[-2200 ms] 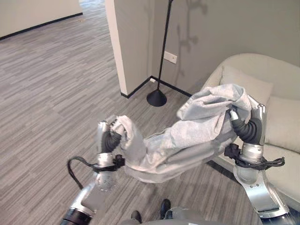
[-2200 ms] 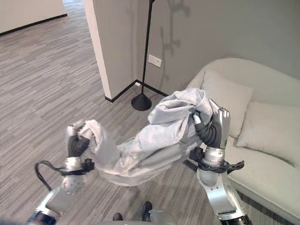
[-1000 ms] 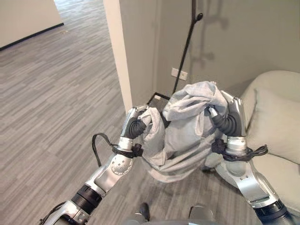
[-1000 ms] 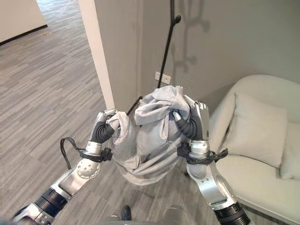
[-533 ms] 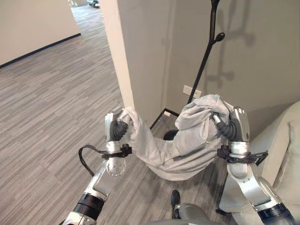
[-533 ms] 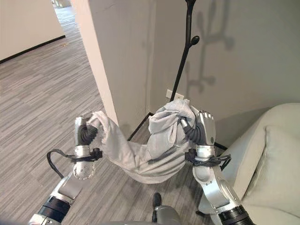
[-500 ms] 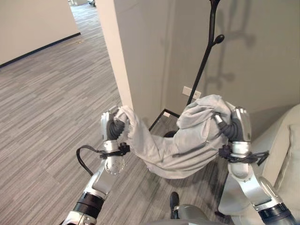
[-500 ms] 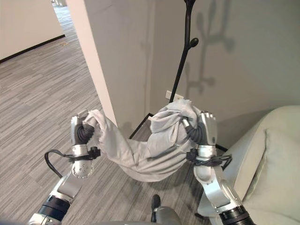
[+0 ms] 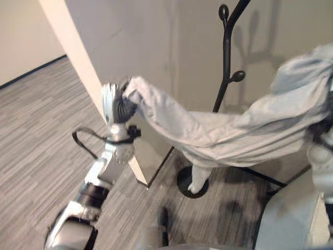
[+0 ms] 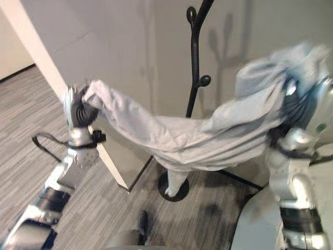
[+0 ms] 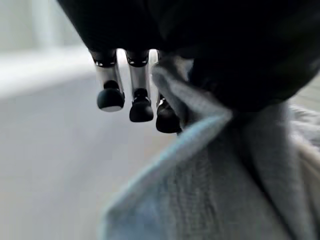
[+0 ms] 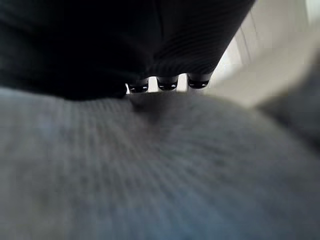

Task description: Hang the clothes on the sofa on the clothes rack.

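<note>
While the light grey soft cloth garment [image 10: 197, 138] hangs stretched between both raised hands in front of the black metal clothes rack [image 10: 194, 57], none of it rests on a peg yet, so the hanging itself is the step I judge to be in hand. The left hand [image 9: 118, 107] grasps one end of the cloth with curled fingers, up beside the pale wall corner; its wrist view shows cloth bunched against the dark cover. The right hand [image 10: 299, 109] clutches the bundled other end, higher and well to the right of the rack's pole, with cloth draped over it.

The risks, as I judge them: the middle of the garment sags low across the pole, and a loose end dangles down to near the round black base [image 9: 192, 182], so the cloth may slide off a peg's rounded knob [image 9: 238, 76] if only a thin fold catches. If either hand lets go before a peg bears the weight, the garment will drop to the floor. The stand looks slender, and a sideways pull from the taut cloth could tip it. The bunched end in the right hand may also be too thick to seat on a peg.

The floor is grey striped carpet [image 9: 36, 130]. A beige wall corner [image 9: 78, 57] juts forward at the left, a grey wall [image 10: 151, 47] stands behind the rack, and a pale rounded sofa edge [image 9: 286, 224] shows at lower right.
</note>
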